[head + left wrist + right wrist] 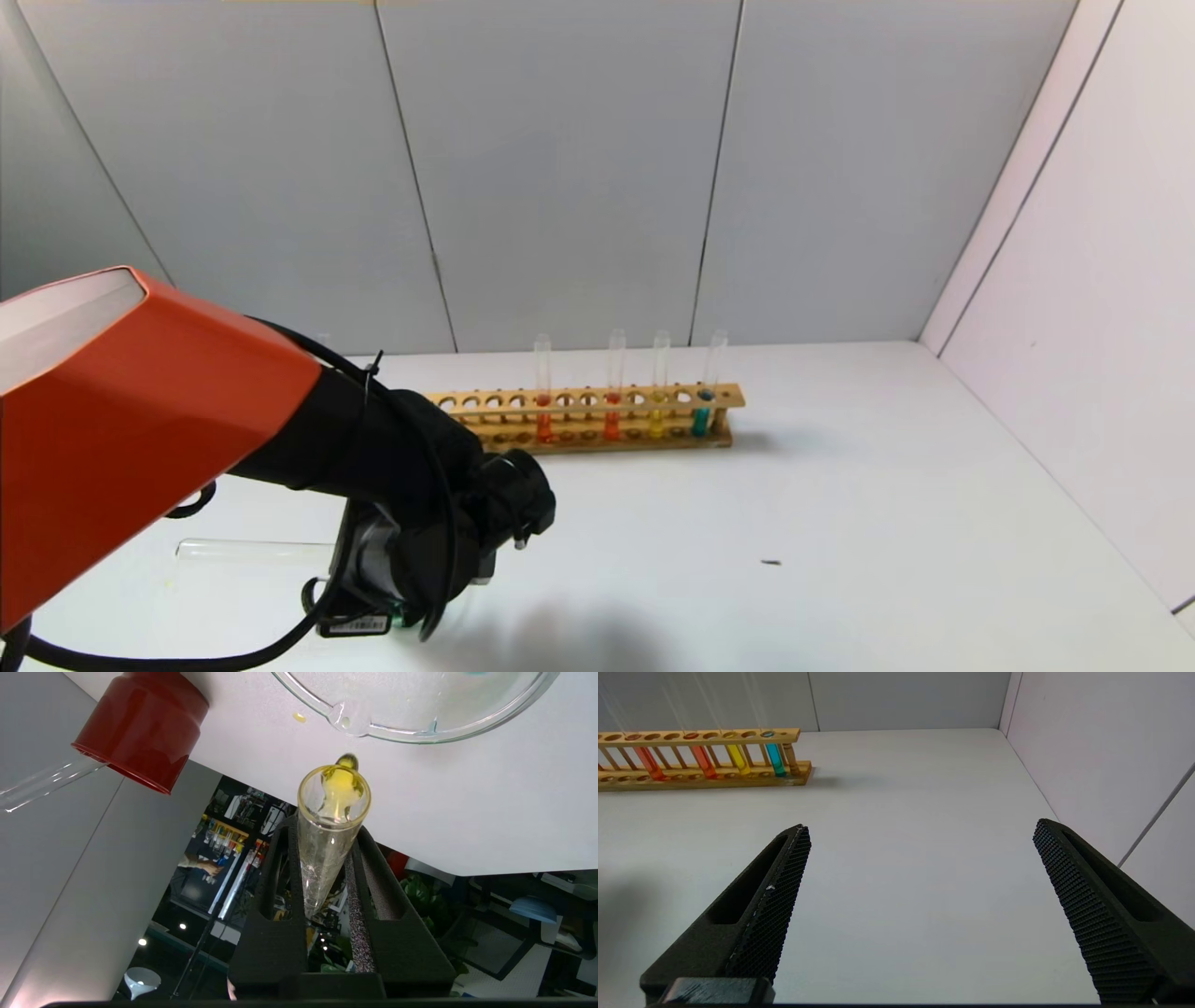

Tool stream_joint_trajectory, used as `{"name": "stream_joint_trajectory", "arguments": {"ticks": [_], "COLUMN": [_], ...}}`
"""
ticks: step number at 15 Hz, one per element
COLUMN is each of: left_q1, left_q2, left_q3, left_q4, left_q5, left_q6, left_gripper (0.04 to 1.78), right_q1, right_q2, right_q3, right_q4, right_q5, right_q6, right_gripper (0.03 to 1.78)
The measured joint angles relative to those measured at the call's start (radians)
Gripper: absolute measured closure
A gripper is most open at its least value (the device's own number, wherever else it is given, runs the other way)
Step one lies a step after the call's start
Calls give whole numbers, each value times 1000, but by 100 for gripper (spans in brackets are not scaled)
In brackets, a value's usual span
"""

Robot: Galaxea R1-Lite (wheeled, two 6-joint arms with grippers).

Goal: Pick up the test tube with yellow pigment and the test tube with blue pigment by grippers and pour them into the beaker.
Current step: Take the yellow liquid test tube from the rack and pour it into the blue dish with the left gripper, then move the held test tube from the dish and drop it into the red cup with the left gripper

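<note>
Left gripper (327,891) pinched the slim clear glass test tube with yellow pigment (332,812), tipped mouth-first just short of the low clear glass beaker (411,728), judged mid-pour; next, advance over its rim; right gripper (920,905) hung spread above the white table (915,812).

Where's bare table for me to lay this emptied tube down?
Widest bare patch: the white table between the wooden rack, the right wall and the open right gripper. Crowded: around the left gripper holding the yellow-pigment tube, with the beaker, red cup and the glass rod standing in it.
</note>
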Motion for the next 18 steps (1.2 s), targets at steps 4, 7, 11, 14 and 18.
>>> {"name": "stream_joint_trajectory", "arguments": {"ticks": [4, 7, 11, 14, 18], "left_q1": [-1, -8, -12, -13, -13], "left_q2": [11, 15, 16, 16, 16], "left_q3": [-3, -6, -12, -15, -16], "left_q4": [36, 106, 151, 156, 157], "left_q5": [5, 5, 8, 8, 8], "left_q6": [-3, -4, -8, -12, -14], "left_gripper": [152, 152, 152, 152, 152], "right_q1": [0, 0, 0, 0, 0], "right_q2": [0, 0, 0, 0, 0], "right_q3": [0, 0, 0, 0, 0], "right_q4": [0, 0, 0, 0, 0], "right_q5": [0, 0, 0, 0, 0], "right_q6": [0, 0, 0, -1, 0], "right_gripper": [7, 7, 7, 7, 7]}}
